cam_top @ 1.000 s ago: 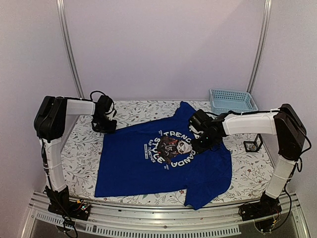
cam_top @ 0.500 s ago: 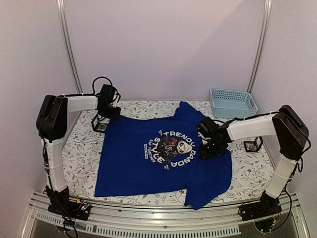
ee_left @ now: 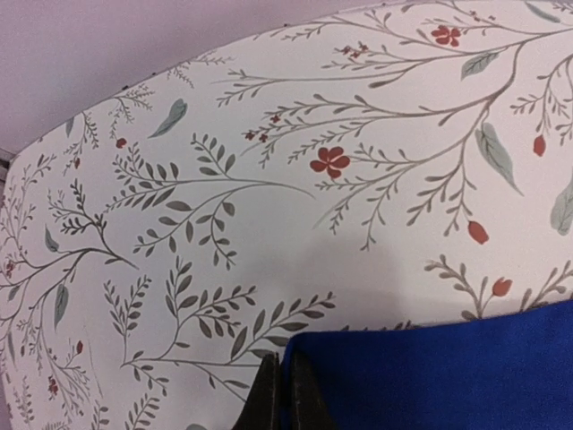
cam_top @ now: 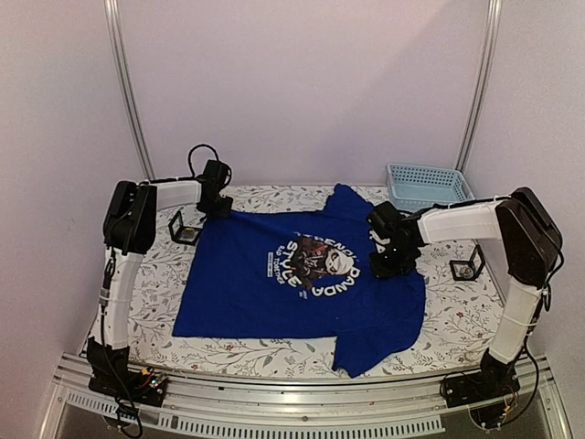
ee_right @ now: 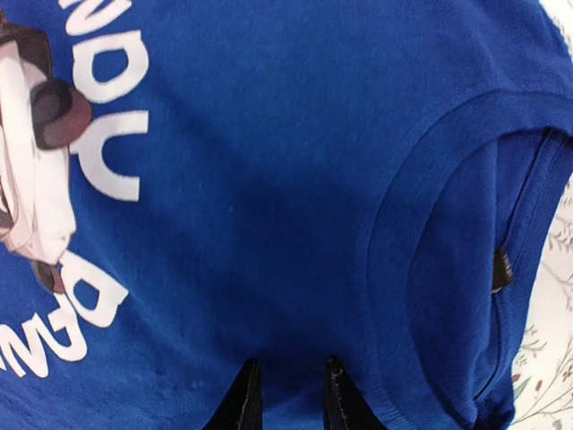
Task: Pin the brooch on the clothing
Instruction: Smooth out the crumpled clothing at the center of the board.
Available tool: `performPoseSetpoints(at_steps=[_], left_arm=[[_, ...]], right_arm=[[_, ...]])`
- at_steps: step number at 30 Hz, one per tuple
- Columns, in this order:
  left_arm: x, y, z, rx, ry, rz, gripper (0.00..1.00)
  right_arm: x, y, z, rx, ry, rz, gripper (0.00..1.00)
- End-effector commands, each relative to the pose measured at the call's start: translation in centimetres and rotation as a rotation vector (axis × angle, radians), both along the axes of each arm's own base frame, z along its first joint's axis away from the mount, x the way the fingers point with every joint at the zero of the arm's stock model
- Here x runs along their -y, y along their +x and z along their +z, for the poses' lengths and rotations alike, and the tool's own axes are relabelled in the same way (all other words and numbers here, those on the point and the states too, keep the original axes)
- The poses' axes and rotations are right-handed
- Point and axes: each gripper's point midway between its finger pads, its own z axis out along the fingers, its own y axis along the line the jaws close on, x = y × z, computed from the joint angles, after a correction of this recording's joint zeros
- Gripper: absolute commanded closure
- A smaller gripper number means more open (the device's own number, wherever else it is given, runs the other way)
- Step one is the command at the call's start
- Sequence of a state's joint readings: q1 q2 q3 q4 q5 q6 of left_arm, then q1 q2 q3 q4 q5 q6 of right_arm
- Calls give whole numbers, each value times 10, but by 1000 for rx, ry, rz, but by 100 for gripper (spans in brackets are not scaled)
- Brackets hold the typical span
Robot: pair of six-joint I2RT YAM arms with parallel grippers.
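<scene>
The royal-blue short-sleeved T-shirt point(cam_top: 274, 306) is lying flat and print-up on the floral surface point(cam_top: 155, 274), turned sideways. Its collar point(ee_right: 385, 269) is pointing toward 3 o'clock and its hem toward 9, with one sleeve reaching to 12 and the other to 5. The round panda print point(cam_top: 317, 265), ringed by white lettering, is sitting mid-chest. The left claw point(cam_top: 222, 209) is pinching the hem's 11 o'clock corner.

Royal-blue T-shirt point(cam_top: 274, 302); its round chest print point(cam_top: 315, 265) carries white lettering around a face in black, white and what seems pale pink. Under the T-shirt, a white table cover point(ee_left: 269, 179) patterned with grey-green leafy sprigs and small red flowers. Behind the T-shirt's collar side, a light-blue lattice basket point(cam_top: 428, 183).
</scene>
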State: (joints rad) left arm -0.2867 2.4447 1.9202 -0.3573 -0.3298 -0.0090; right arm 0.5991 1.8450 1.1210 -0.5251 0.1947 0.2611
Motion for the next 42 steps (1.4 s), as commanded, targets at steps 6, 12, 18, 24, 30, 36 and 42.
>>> performPoseSetpoints(at_steps=[6,12,18,24,30,36,42], left_arm=[[-8,-2,13,-10,36,13,54],[12,-18,101,141,-8,-25,31],[39,-82,121,122,-82,-23,32],[43,-177,45,-89,-154,11,38],[28,-236,-12,-243,-120,48,41],[10,-248,-33,-281,-25,63,41],[5,-246,-38,-292,26,57,40]], right_arm=[[-4,60,50,106,20,49,76],[-3,137,89,246,75,33,79],[-13,185,41,206,17,102,89],[-8,210,-6,157,-21,109,93],[15,219,-52,78,-119,85,93],[36,244,-60,83,-128,22,93],[21,260,-41,154,-70,101,89]])
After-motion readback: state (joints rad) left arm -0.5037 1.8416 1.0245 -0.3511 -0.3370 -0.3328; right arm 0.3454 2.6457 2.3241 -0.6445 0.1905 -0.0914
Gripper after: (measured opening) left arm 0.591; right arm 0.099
